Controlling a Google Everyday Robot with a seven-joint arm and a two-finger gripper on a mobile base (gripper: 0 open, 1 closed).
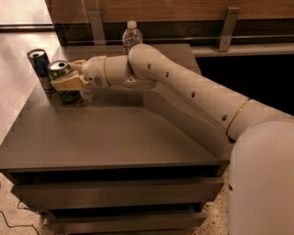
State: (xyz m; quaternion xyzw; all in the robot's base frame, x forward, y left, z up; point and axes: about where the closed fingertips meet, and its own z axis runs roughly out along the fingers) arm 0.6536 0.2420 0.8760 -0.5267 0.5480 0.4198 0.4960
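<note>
At the left rear of the worktop (115, 137), the end effector (64, 75) releases the green can (59, 68), one finger across its front and one behind. The can stands upright. Blue can (39, 64) just beside it, left. Bottle (131, 36) at the back edge.

- You have a tall dark can (40, 69) upright at the far left edge of the table (115, 133), just left of the green can (59, 68) being released there by the gripper (63, 79).
- A water bottle (131, 36) stands upright near the back edge.
- Drawers (115, 193) sit under the tabletop.
- Behind it you see a wood panel (183, 9) and a metal bracket (228, 27).
- A cable (18, 226) lies on the speckled floor (9, 202).
</note>
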